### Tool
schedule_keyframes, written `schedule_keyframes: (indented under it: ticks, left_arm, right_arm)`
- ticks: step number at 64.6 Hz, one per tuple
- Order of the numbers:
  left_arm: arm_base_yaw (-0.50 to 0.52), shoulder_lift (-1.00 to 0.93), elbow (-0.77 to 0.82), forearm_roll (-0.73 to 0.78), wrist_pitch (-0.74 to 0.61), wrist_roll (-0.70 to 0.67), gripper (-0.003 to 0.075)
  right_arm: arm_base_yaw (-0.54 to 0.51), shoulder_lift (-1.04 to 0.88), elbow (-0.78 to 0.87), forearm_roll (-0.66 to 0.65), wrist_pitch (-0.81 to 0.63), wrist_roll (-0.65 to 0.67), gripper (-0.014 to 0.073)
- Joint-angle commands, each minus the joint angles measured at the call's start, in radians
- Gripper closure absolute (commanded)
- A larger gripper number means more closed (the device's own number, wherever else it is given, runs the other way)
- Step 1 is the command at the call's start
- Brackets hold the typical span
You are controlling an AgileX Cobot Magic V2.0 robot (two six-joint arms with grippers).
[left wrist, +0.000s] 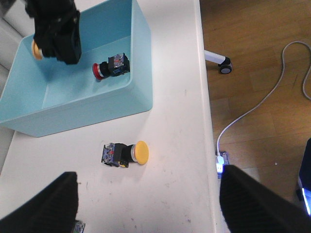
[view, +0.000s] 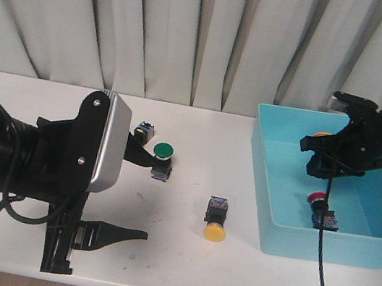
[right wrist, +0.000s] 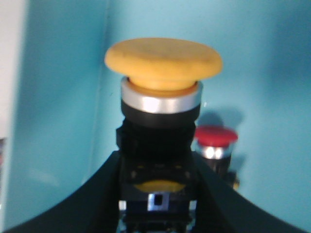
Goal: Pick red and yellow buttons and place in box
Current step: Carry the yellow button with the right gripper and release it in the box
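Ahead of me a pale grey-white curtain (view: pixel 209 36) hangs in heavy vertical folds across the whole back of the scene, lit evenly with soft shadows in its pleats. Below it runs my white desk (view: pixel 179 258), matte and faintly scuffed. Beyond the desk's edge I see a brown wooden floor (left wrist: pixel 257 73) with visible grain. A white cable (left wrist: pixel 265 104) snakes over the boards to a small plug block with a blue light, and a grey caster wheel (left wrist: pixel 225 66) on a white leg stands near the desk.

turquoise box (view: pixel 285 236), yellow-capped button (view: pixel 214 229) on white table (view: pixel 178 266), red-capped button (view: pixel 316 200), green-capped button (view: pixel 164 151), black pincer (view: pixel 322 163)
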Motion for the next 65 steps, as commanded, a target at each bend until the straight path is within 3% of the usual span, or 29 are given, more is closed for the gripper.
schedule_keyframes:
  ticks: [1,14,29,48,65]
  left_arm:
    - [-0.004,-0.018,-0.026,-0.045,-0.021,-0.011,0.0137]
    - [-0.004,-0.018,-0.026,-0.045,-0.021,-0.011,0.0137]
    - [-0.004,-0.018,-0.026,-0.045,-0.021,-0.011,0.0137]
    - [-0.004,-0.018,-0.026,-0.045,-0.021,-0.010,0.0137]
    - [-0.004,-0.018,-0.026,-0.045,-0.021,-0.010,0.0137]
  right_arm:
    - [0.007,0.030,-0.120,-0.032,0.006,0.010,0.0350]
    - [0.047,0.203,-0.317,-0.186,0.066,0.052,0.0349]
    - [0.055,0.303,-0.437,-0.212,0.159,0.070,0.0333]
    - [0.055,0.286,-0.439,-0.212,0.154,0.057,0.0153]
    - [0.055,0.129,-0.439,-0.180,0.234,0.043,0.0151]
